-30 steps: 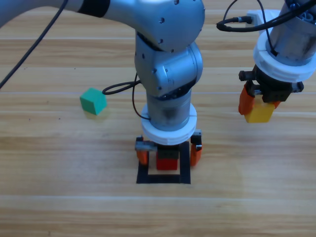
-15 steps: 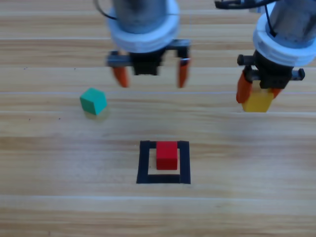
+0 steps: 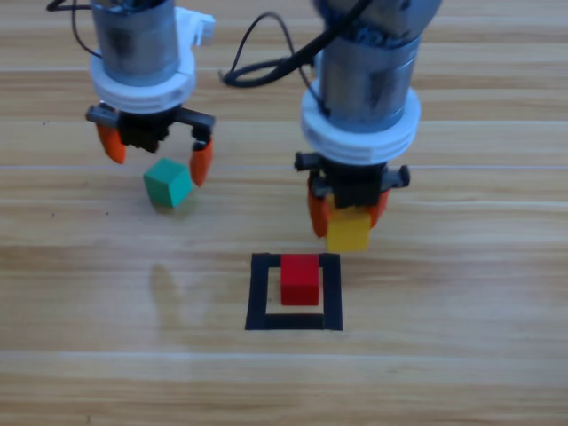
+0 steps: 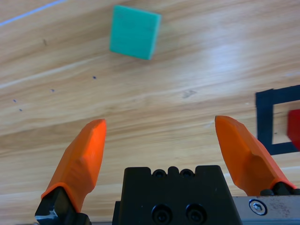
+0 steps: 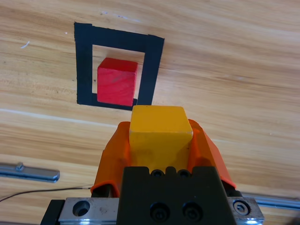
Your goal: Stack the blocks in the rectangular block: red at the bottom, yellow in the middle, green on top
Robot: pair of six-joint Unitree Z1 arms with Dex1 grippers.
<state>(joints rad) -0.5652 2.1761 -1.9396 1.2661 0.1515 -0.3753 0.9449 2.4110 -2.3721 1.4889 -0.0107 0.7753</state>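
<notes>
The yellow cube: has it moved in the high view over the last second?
Yes. Held in the right gripper, the yellow cube has travelled left across the table and now sits just above the black tape square, close to the red cube.

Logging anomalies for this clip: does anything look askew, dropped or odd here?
Nothing stands out. The small red cube sits inside the black tape square, the right gripper holds the small yellow cube squarely, and the small teal-green cube rests below the open left gripper.
</notes>
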